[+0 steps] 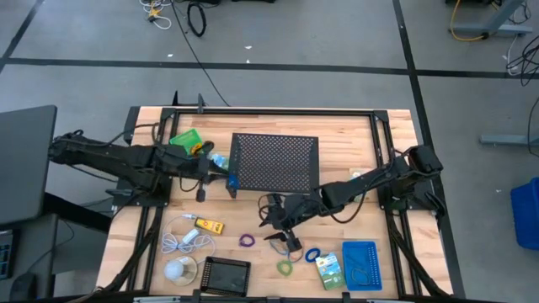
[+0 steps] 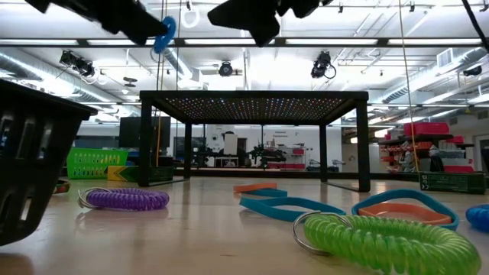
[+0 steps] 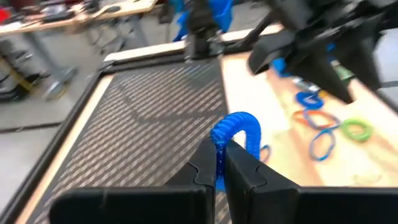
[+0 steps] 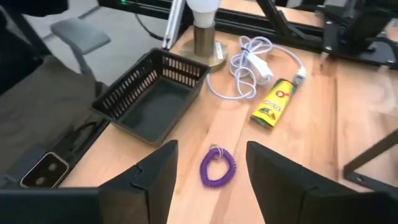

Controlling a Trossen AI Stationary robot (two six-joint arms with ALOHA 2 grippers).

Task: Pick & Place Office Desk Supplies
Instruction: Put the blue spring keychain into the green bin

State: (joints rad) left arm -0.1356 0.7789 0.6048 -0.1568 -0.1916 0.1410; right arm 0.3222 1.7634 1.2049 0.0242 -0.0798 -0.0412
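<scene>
My left gripper [image 1: 231, 180] is shut on a blue coiled loop [image 3: 239, 129] at the left edge of the black mesh stand [image 1: 274, 162]. The low view shows this loop [image 2: 164, 34] high above the table. My right gripper [image 1: 282, 225] hangs open in front of the stand, above the table. A purple coiled loop [image 4: 217, 167] lies flat on the wood below the gap between its fingers and is not touched. A green loop [image 1: 285, 268], another blue loop [image 1: 312, 253], a green-blue packet [image 1: 330, 269] and a blue tray [image 1: 360, 263] lie near the front edge. My left gripper pinches one side of the blue coiled loop [image 3: 221, 138] between its two fingers. The rest of the loop arches out beyond the fingertips. The loop is lifted clear, over the mesh top.
A green tray [image 1: 187, 139] sits at the far left. A yellow block [image 1: 209, 225], a white cable [image 1: 185, 240], a white ball-like object [image 1: 178, 269] and a black tray [image 1: 226, 274] crowd the front left. Orange and blue flat loops [image 2: 405, 208] lie near the low camera.
</scene>
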